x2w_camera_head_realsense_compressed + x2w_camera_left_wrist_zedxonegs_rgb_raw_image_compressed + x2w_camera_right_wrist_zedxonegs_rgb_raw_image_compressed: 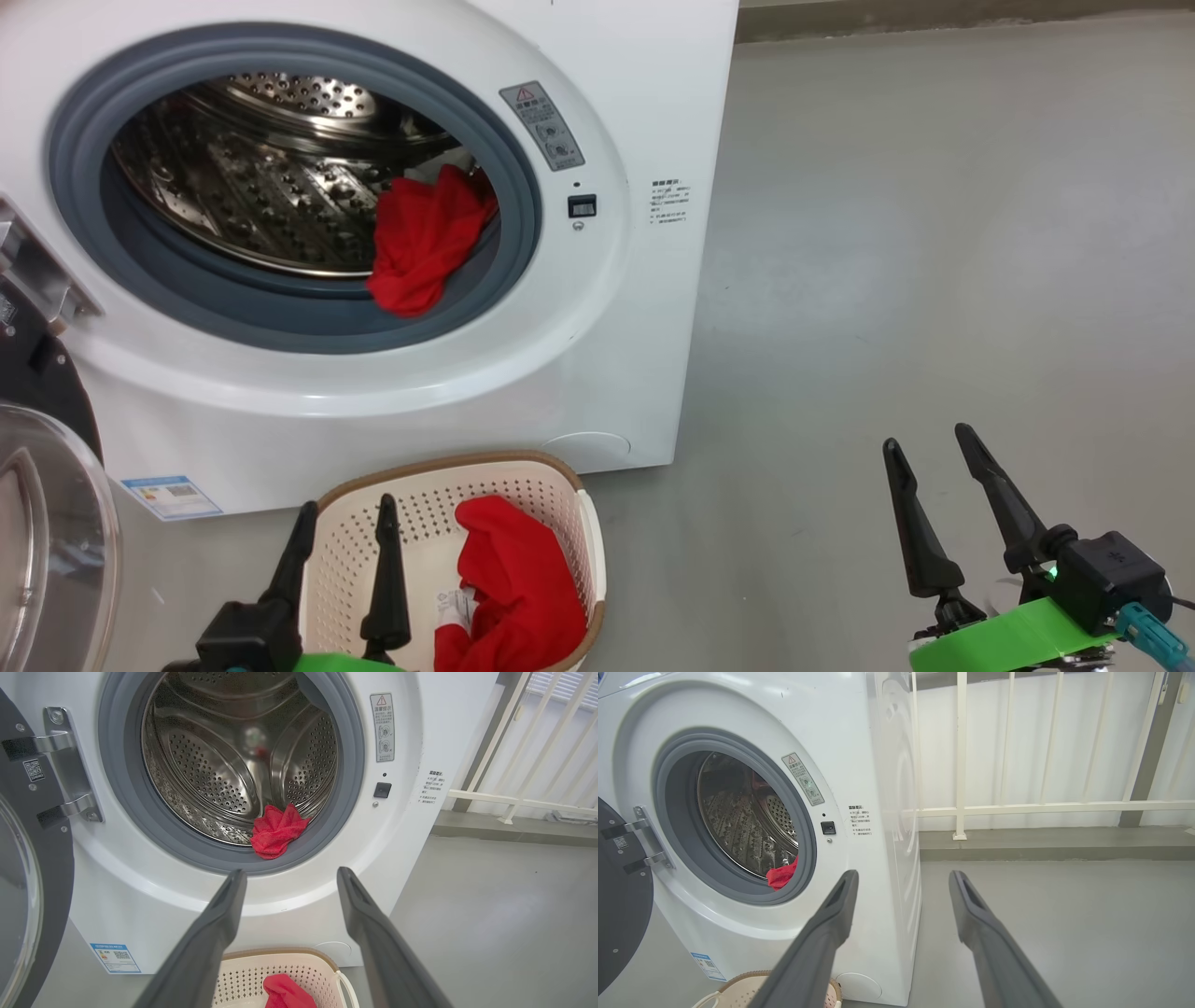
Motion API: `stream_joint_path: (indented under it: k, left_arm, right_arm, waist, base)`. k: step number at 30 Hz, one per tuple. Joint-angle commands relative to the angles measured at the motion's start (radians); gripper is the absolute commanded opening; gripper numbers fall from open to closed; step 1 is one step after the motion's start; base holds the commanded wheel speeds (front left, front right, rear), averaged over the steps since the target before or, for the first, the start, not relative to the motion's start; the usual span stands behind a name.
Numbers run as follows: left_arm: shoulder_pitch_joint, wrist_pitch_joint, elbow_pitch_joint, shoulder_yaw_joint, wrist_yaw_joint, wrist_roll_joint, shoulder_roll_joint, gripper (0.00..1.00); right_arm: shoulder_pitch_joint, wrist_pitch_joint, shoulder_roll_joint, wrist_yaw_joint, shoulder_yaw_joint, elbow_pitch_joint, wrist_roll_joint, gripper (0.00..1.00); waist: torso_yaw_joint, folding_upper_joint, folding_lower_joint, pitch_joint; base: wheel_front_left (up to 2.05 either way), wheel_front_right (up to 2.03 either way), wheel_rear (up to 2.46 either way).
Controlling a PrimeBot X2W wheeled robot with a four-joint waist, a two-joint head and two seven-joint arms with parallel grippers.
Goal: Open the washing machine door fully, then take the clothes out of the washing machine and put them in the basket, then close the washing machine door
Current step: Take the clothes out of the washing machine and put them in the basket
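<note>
The white washing machine has its door swung open at the left, black rim and glass bowl showing. One red garment hangs over the grey gasket at the drum's lower right. Another red garment lies in the cream basket on the floor before the machine. My left gripper is open above the basket's left half, nothing between its fingers. My right gripper is open over bare floor at the right.
Grey floor spreads to the right of the machine. A white railing and a raised grey kerb run behind it. The open door's hinge juts out at the machine's left.
</note>
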Motion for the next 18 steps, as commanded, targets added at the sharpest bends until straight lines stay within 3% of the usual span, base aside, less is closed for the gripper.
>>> stream_joint_path:
  k: [1, 18]
  left_arm:
    - [-0.008, 0.002, -0.035, 0.031, 0.010, 0.003, 0.021, 1.00]
    - [-0.013, 0.001, -0.044, 0.019, 0.009, -0.006, 0.030, 1.00]
  right_arm:
    - [-0.001, -0.006, -0.004, 0.006, 0.024, -0.028, 0.000, 1.00]
    - [0.001, -0.006, -0.004, 0.006, 0.020, -0.041, -0.002, 1.00]
  waist:
    - [-0.002, -0.0001, 0.0000, -0.003]
    - [0.002, -0.0001, 0.0000, 0.018]
  base:
    - [0.00, 0.00, 0.00]
    - [0.00, 0.00, 0.00]
